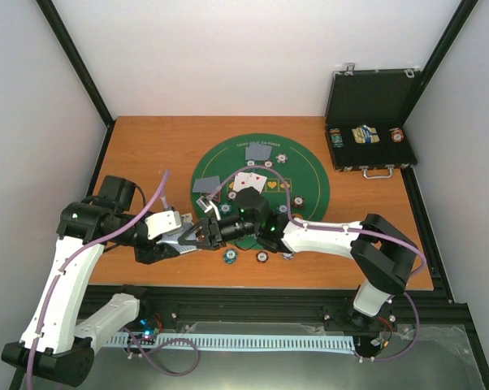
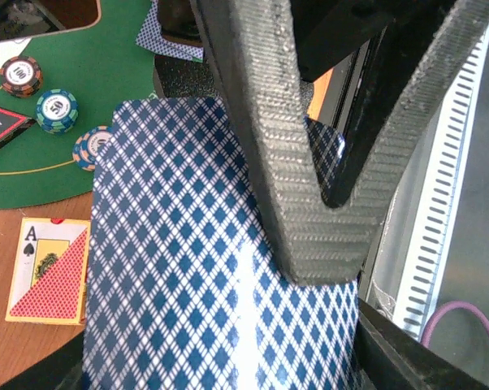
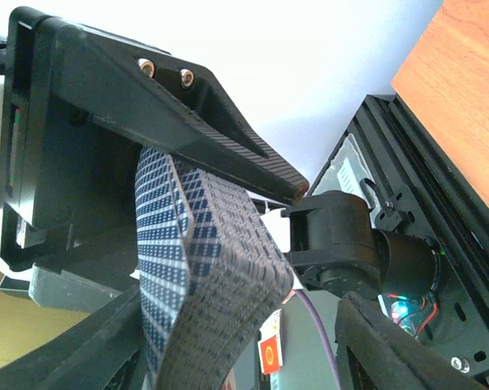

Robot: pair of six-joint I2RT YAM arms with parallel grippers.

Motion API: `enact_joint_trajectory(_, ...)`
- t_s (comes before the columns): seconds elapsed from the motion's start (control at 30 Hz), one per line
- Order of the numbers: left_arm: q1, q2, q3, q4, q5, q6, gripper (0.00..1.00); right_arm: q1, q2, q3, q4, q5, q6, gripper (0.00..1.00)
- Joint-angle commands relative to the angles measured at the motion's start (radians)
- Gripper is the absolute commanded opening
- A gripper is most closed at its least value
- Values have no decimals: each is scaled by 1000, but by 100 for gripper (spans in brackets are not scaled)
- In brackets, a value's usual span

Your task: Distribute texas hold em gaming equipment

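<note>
Left gripper [image 1: 173,243] clamped on cards, right gripper [image 1: 205,231] agape, tip to tip.

Cards [image 2: 188,284] (lower edge off-frame)

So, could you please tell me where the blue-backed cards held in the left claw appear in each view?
Top external: blue-backed cards, low, left of centre.
Left wrist: cards fill the centre and bottom.
Right wrist: cards left of centre, nearly edge-on.
Shared landmark: the left claw clamping them.

An orange-brown wooden table [image 1: 147,146] fills mid-frame in the top view; a round green felt mat [image 1: 309,166] lies at its centre; an open black case [image 1: 373,122] sits upper right; three poker chips [image 1: 229,257] rest on bare wood just below the mat.
</note>
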Motion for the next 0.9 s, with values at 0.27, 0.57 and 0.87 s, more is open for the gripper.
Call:
enact_joint_trajectory(0.27, 1, -22, 48, -2, 72, -7, 13, -62, -53, -49, -197, 52, -53, 54)
enact_joint_trajectory(0.57, 0, -18, 48, 1, 76, -8, 13, -72, -108, -14, -296, 57, -95, 36)
enact_joint_trajectory(0.87, 1, -15, 42, 1, 65, -4, 13, -109, -175, -6, -372, 58, -125, 3)
